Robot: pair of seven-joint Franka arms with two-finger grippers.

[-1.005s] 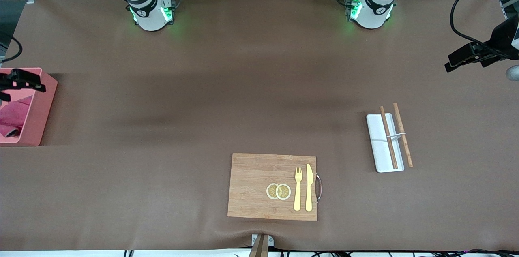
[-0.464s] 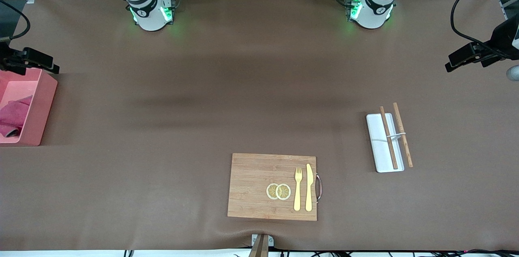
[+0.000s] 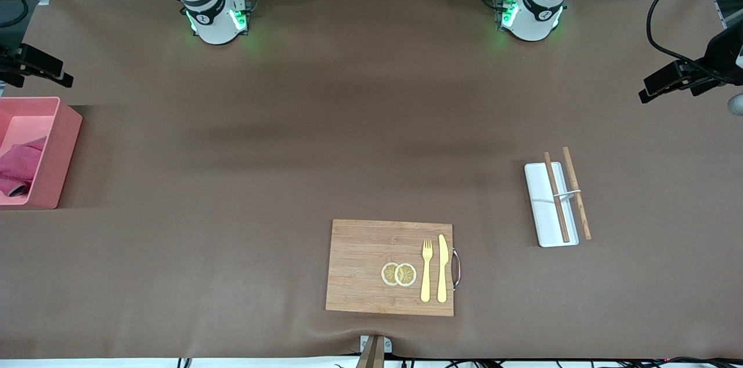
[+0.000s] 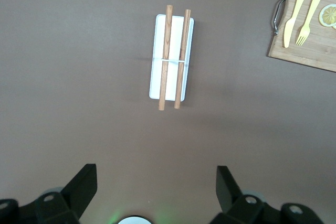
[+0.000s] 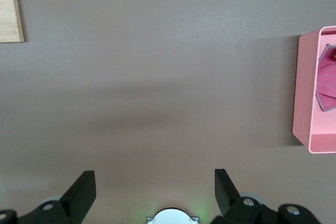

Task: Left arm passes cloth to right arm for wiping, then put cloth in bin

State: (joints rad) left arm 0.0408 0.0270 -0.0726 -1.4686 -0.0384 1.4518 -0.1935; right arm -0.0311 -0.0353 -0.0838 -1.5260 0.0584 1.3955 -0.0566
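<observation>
While both tools [image 4: 152,192] [image 5: 152,192] hang open and empty, the crumpled magenta cloth [image 3: 16,166] lies in the pink bin [image 3: 58,153].

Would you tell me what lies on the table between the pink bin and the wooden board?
Nothing does: between the bin, which holds the cloth, and the wooden board there is only bare brown table cover. The front view shows this best.

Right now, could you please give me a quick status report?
Left gripper open, up over bare table. Right gripper open, empty, up beside bin. Cloth in bin. Nothing in the way.
</observation>
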